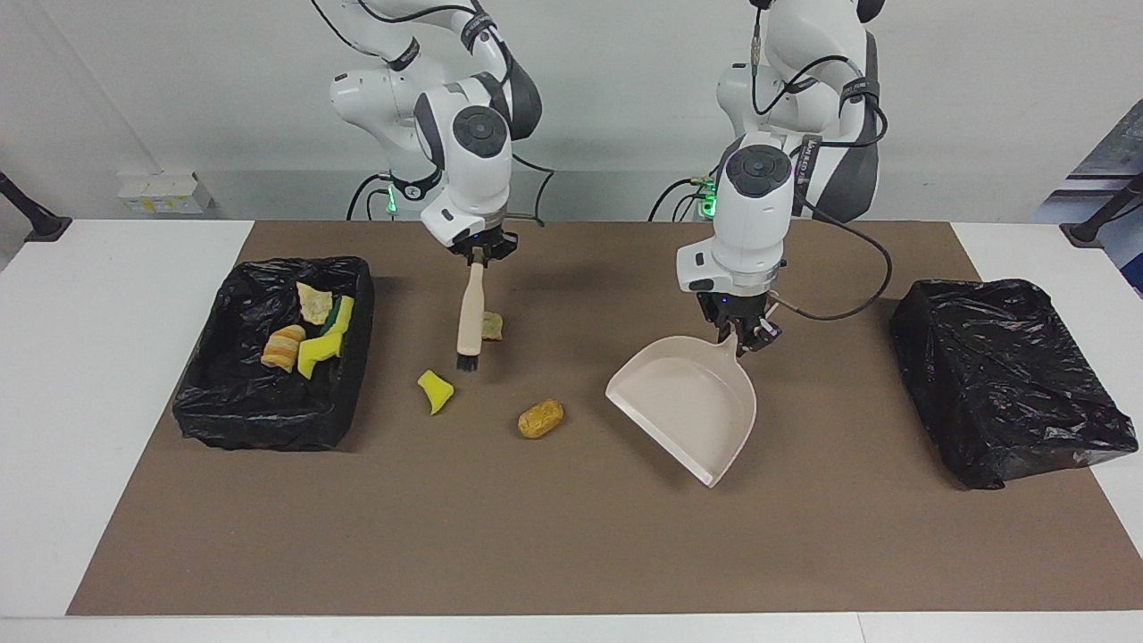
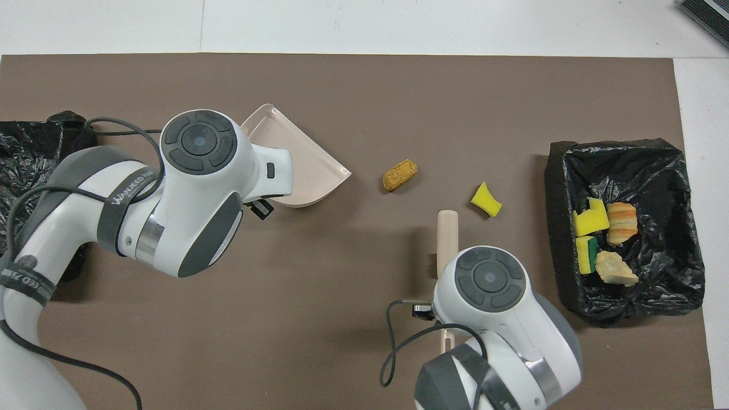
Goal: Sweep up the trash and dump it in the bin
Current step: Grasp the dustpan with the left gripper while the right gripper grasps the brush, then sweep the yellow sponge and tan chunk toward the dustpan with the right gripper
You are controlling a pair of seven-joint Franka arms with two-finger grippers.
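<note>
My right gripper (image 1: 479, 254) is shut on the handle of the beige hand brush (image 1: 471, 308). The brush is held roughly level, its black bristles well above the mat beside a pale tan chunk (image 1: 492, 326) that it partly covers. A yellow sponge bit (image 1: 435, 390) and an orange-brown lump (image 1: 540, 418) lie on the mat farther from the robots. My left gripper (image 1: 739, 338) is shut on the handle of the beige dustpan (image 1: 688, 406), which is tilted with its mouth turned toward the lump. In the overhead view the brush handle (image 2: 447, 233), dustpan (image 2: 302, 165), sponge bit (image 2: 486, 200) and lump (image 2: 400, 175) show.
A black-lined bin (image 1: 268, 265) at the right arm's end of the table holds several scraps of trash. A closed black bag (image 1: 1000, 375) lies at the left arm's end. A brown mat (image 1: 571, 554) covers the table.
</note>
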